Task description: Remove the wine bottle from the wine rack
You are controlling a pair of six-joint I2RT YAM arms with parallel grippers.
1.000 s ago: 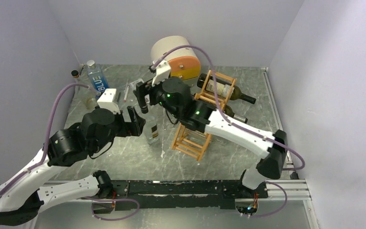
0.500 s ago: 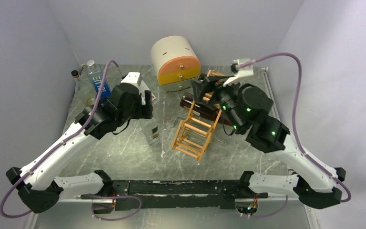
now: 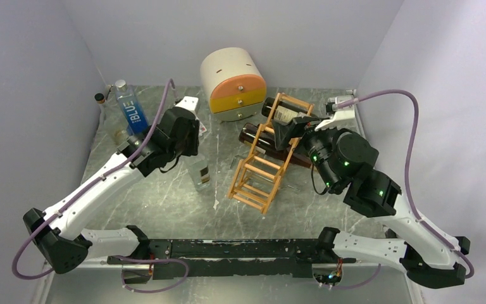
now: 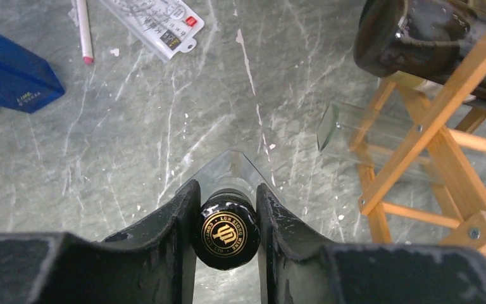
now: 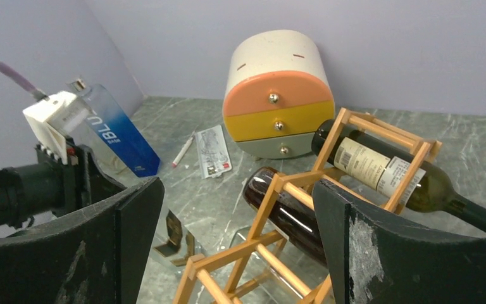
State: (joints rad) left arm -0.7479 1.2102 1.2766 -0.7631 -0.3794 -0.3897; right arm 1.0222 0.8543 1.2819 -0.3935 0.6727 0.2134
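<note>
The light orange-tan wooden wine rack (image 3: 262,166), a ladder-like frame of thin slats and rungs, stands slanted on the grey-green marbled table (image 3: 164,202). Its upper end is closest to the round cream-and-orange drawer box (image 3: 233,82) behind it.

Two wine bottles lie across the rack. A dark green glass wine bottle (image 5: 380,168) with a cream paper label rests in the top tier, its neck pointing away from the drawer box. A dark brown glass wine bottle (image 5: 285,209) lies in the tier just below, its round base sticking out of the rack on the left arm's side.

The right gripper (image 5: 237,187) hangs just beside the rack's upper end. Its jaws are spread wide and nothing is between them.

To the left of the rack, a clear square glass bottle (image 3: 201,172) stands upright on the table. The left gripper (image 4: 228,196) is over it, with both fingers (image 4: 177,221) pressed against the sides of its black gold-printed cap (image 4: 226,232). Further left of the rack stands a blue-labelled clear bottle (image 3: 130,107).
</note>
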